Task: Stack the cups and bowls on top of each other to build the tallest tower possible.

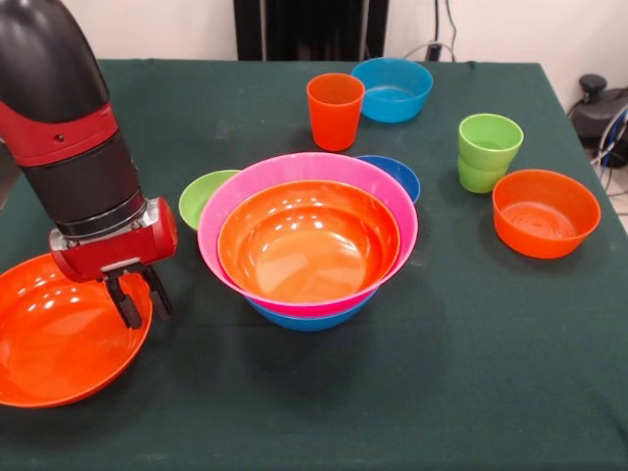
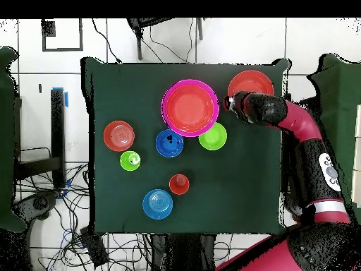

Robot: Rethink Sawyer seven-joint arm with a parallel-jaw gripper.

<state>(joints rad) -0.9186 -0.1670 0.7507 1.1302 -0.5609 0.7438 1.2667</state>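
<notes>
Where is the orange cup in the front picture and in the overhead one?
Front view: the orange cup stands at upper centre, beside the light blue bowl.
Overhead view: the orange cup sits at lower centre.
Shared landmark: that light blue bowl is its neighbour in both.

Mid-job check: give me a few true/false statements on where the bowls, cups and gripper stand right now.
1. The large orange plastic bowl sits nested in the large pink plastic bowl. True.
2. The gripper holds the orange plastic cup. False: its fingers hang open and empty over another large orange bowl.
3. Two lime green plastic cups are stacked together. True.
4. The light blue plastic bowl tops the tower. False: it stands alone on the table.
</notes>
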